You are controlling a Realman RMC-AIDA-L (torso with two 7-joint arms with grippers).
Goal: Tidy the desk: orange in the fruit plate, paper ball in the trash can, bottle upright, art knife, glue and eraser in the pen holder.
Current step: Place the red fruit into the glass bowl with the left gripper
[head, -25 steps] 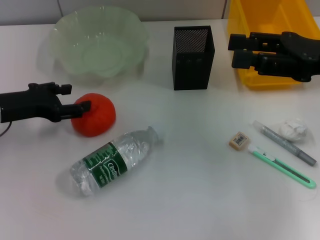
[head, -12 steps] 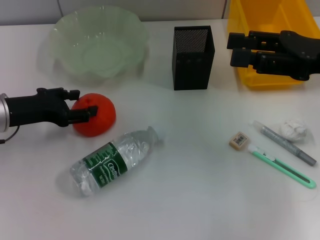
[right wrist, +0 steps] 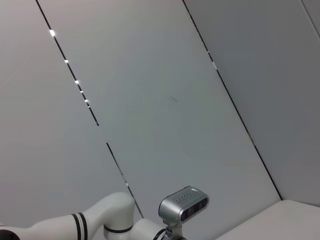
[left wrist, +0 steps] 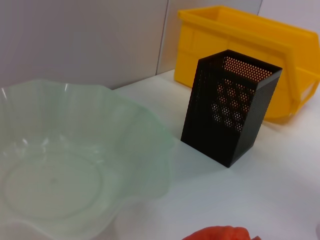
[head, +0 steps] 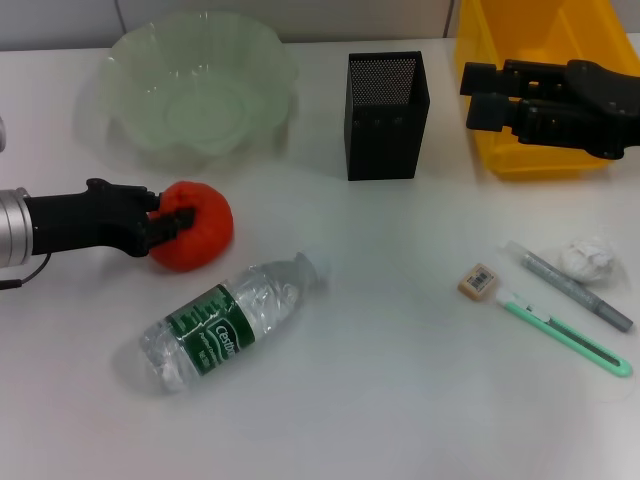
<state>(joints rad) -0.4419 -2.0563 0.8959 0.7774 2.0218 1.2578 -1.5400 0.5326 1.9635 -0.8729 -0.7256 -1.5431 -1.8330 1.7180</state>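
left gripper: fingers straddle the orange, apparently clamped on it for lifting.
fruit plate: just behind the orange, ready to receive it.
right gripper: parked above the yellow bin; finger state cannot be told.

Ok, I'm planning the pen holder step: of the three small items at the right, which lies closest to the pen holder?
The eraser: the small tan block at the left end of the group, nearer the pen holder than the grey glue or green art knife.
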